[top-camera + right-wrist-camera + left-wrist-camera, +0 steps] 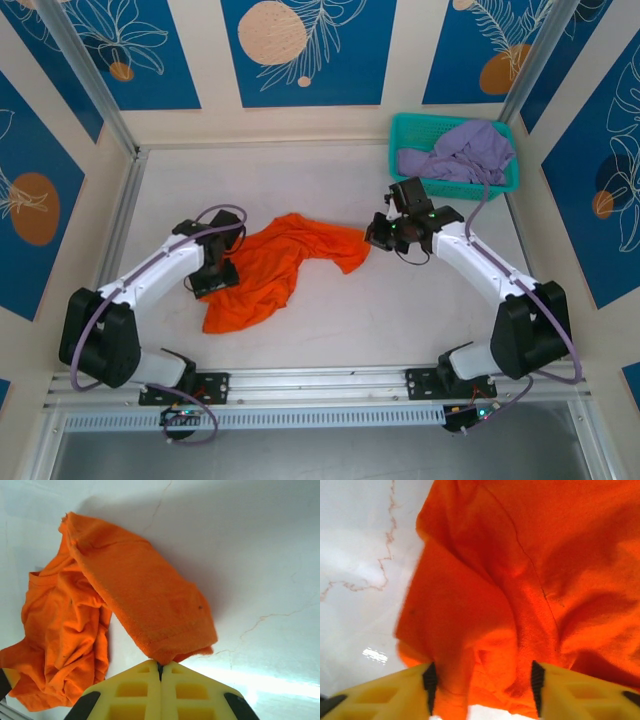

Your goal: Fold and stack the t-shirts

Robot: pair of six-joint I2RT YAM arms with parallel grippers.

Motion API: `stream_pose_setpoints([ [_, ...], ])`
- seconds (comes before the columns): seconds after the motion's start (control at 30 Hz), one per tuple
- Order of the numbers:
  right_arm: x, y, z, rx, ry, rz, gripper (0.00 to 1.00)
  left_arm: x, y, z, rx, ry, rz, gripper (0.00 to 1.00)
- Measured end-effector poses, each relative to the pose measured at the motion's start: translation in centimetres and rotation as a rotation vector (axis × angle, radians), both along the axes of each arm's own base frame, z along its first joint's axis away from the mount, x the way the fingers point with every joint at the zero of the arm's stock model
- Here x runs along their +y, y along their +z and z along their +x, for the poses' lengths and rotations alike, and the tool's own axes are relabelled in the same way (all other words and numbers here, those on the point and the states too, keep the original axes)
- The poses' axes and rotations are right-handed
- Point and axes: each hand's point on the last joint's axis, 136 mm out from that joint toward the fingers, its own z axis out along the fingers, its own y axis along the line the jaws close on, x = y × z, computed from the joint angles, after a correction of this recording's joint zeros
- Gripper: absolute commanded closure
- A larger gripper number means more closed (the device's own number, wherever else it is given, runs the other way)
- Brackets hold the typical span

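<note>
Pinching a sleeve hem of the orange t-shirt (275, 265), the right gripper (160, 667) is clamped tight, above the table near the teal basket (400, 130). The left gripper (482, 680) gapes around loose orange cloth farther from it. The lavender t-shirt (460, 155) lies inside that basket.

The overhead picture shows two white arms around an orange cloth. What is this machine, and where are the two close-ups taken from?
It is a robot with two arms bolted to a table, seen from above. Each close-up comes from a camera on one wrist; the yellow pieces are that arm's fingers. An orange t-shirt lies crumpled between the arms. The right gripper is shut, pinching one edge of it. The left gripper stands open with cloth between its jaws. A purple t-shirt sits in the teal basket.
</note>
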Motion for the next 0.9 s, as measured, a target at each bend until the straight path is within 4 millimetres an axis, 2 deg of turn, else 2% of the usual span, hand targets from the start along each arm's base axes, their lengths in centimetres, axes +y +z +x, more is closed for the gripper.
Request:
stream_pose_setpoints([
  [0.03, -0.4, 0.1, -0.1, -0.001, -0.009, 0.000, 1.00, 0.2, 0.3, 0.1, 0.000, 0.005, 0.016, 0.12],
  [0.17, -2.2, -0.3, -0.8, 0.017, -0.060, -0.014, 1.00, 0.8, 1.4, 0.6, -0.014, 0.027, 0.050, 0.10],
  [0.3, -4.4, -0.7, -1.4, 0.038, -0.125, -0.027, 1.00, 1.8, 1.1, 0.7, 0.008, 0.095, 0.049, 0.14],
  [0.4, -5.4, -0.6, -1.6, 0.045, -0.153, -0.028, 1.00, 2.9, 0.1, 0.7, 0.034, 0.186, 0.020, 0.20],
  [0.6, -6.6, -0.4, -1.9, 0.046, -0.176, -0.038, 1.00, 5.4, -2.9, -1.0, 0.115, 0.364, -0.046, 0.28],
  [0.7, -8.1, -0.2, -1.8, 0.046, -0.211, -0.044, 1.00, 5.4, -3.9, -1.1, 0.136, 0.394, -0.084, 0.32],
  [0.9, -10.3, -0.8, -2.2, 0.085, -0.271, -0.076, 1.00, 5.5, -5.4, 0.1, 0.152, 0.441, -0.174, 0.36],
])
